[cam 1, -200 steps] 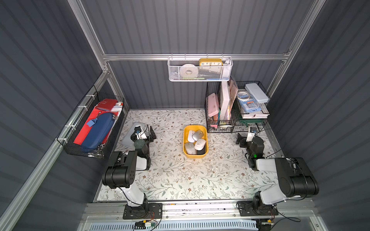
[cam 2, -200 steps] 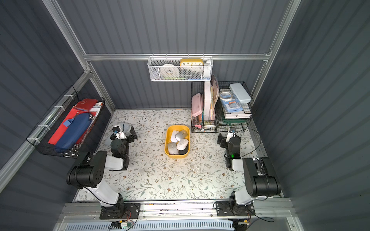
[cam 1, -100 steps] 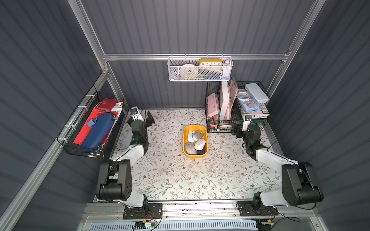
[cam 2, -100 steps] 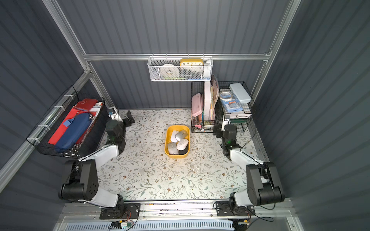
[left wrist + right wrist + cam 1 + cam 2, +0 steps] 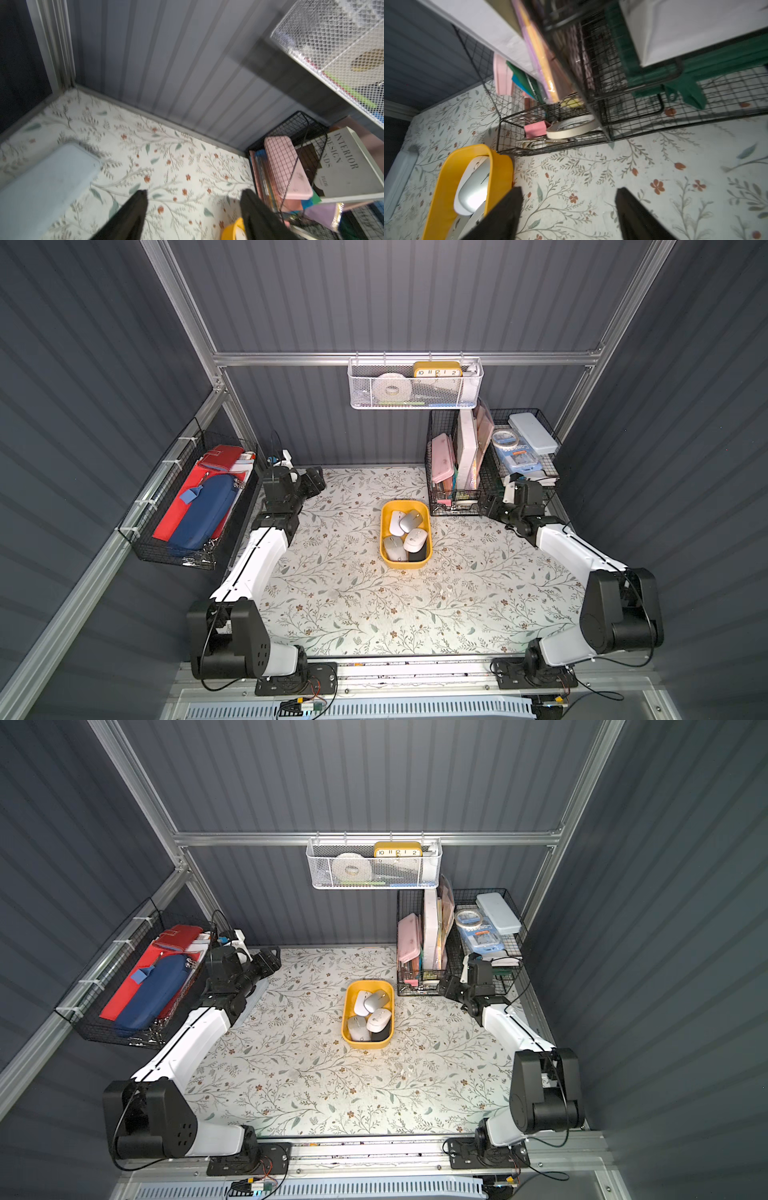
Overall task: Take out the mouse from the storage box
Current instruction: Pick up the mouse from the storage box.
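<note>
Standing beside the black wire rack, the storage box is filled with mice; left tool and right tool are released, empty.

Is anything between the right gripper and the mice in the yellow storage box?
Nothing visible does. Only bare floral mat lies between the right gripper and the storage box, and the mice lie uncovered in its open top.

mice lie in the storage box on the table. just behind it to the right stands a wire rack; higher behind it hangs a mesh basket; well left, a wall basket.
</note>
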Controlling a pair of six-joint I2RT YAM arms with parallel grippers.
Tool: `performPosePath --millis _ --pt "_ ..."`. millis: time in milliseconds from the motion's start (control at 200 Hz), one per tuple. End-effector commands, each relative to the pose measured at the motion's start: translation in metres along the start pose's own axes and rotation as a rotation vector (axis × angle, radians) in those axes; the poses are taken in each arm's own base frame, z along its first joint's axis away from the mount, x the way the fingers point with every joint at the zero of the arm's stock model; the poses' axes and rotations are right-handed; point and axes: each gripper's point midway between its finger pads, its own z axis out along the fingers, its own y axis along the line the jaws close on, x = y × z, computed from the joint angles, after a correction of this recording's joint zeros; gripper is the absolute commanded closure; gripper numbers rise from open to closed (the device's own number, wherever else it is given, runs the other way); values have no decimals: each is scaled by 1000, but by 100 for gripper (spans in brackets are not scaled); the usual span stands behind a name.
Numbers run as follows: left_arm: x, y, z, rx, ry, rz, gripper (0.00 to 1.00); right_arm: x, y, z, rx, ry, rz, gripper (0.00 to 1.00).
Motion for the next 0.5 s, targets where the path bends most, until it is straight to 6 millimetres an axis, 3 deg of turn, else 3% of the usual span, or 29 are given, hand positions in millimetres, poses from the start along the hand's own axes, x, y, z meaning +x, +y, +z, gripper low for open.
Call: performPosePath --millis 0,75,105,250,340,375,440,495 --pt "1 -33 -12 25 95 30 64 -1 17 -17 -89 0 88 100" --pt "22 -54 -7 -60 208 101 60 16 34 -16 -195 95 93 95" --pt "31 -64 -4 -74 257 128 54 25 40 -16 -223 151 81 100" --pt "101 -100 4 -107 524 205 38 60 30 -14 -29 287 -42 100" --pt "145 -124 3 -17 661 253 46 68 26 -12 72 306 -119 100" --pt "160 -134 3 34 709 275 49 71 29 -10 68 325 -130 87" --pt "183 -142 5 93 797 306 54 75 33 -9 51 353 -143 86" --pt "196 -144 10 83 856 346 54 74 33 -7 53 349 -145 77"
